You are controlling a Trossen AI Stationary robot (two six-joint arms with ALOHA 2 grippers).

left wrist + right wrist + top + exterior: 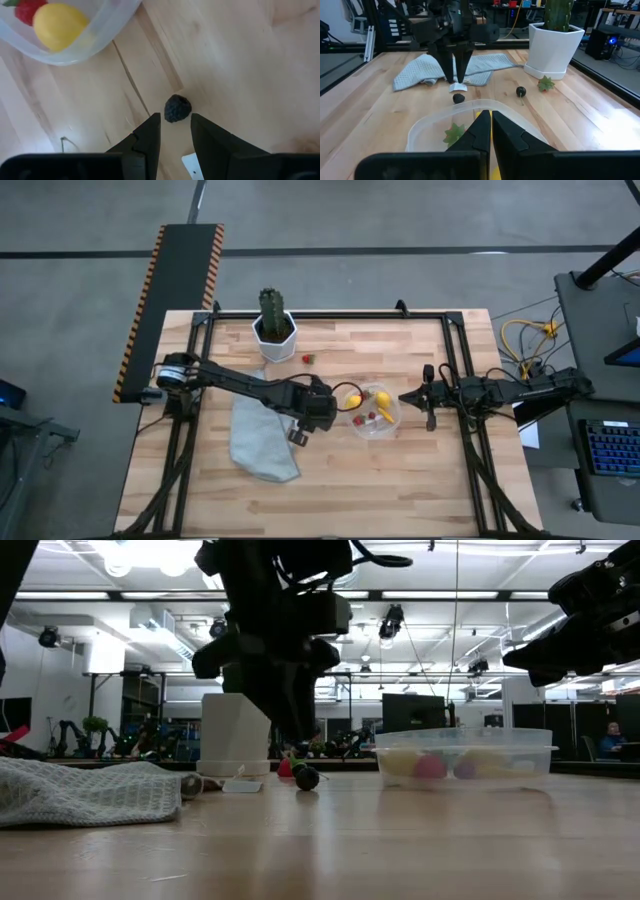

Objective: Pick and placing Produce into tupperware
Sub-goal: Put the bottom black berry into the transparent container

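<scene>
Across desk point(420, 470), hovering left pincer point(175, 132) part-open just over dark berry point(177, 108) beside tub point(376, 412) to straddle it for pickup, keeping shut right pincer point(487, 131) waiting above tub.

Overhead and table-level views share the tupperware point(377, 412); 2 wrist cameras look closely past pincers.

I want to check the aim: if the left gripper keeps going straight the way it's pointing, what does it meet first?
Most likely the dark berry lying on the table, right ahead of the left gripper and in line with the gap between its open fingers; exact depth is hard to judge.
</scene>
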